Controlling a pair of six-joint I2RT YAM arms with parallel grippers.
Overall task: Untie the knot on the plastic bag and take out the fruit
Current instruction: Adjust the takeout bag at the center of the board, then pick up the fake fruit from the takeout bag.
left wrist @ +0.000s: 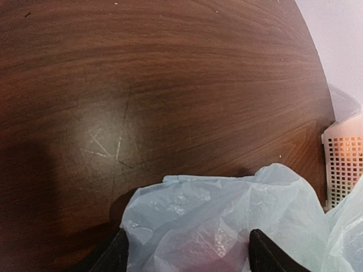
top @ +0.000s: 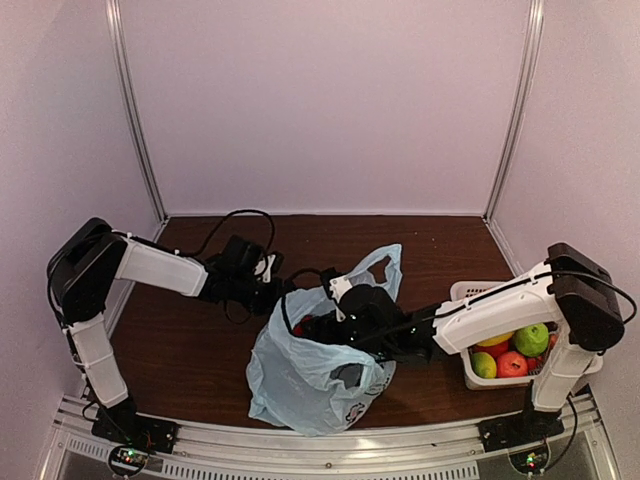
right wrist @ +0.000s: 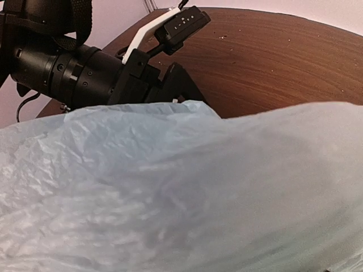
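Light blue plastic bag (top: 310, 385) slumped mid-counter (top: 190, 345), between both arms. No knot visible. Handle loop (top: 388, 262) stands loose and mouth gapes, so untying judged done, fruit removal in hand. Left claw (left wrist: 190, 256) at bag's left rim, fingers spread, thin plastic between them unpinched. Right claw (top: 338, 300) inside mouth, hidden by plastic: spread or pressed together, cannot tell. Red item (top: 300, 326) shows inside bag. White basket (top: 462, 292) at right holds fruit. Next: right claw must close on one fruit, lift clear without snagging plastic.
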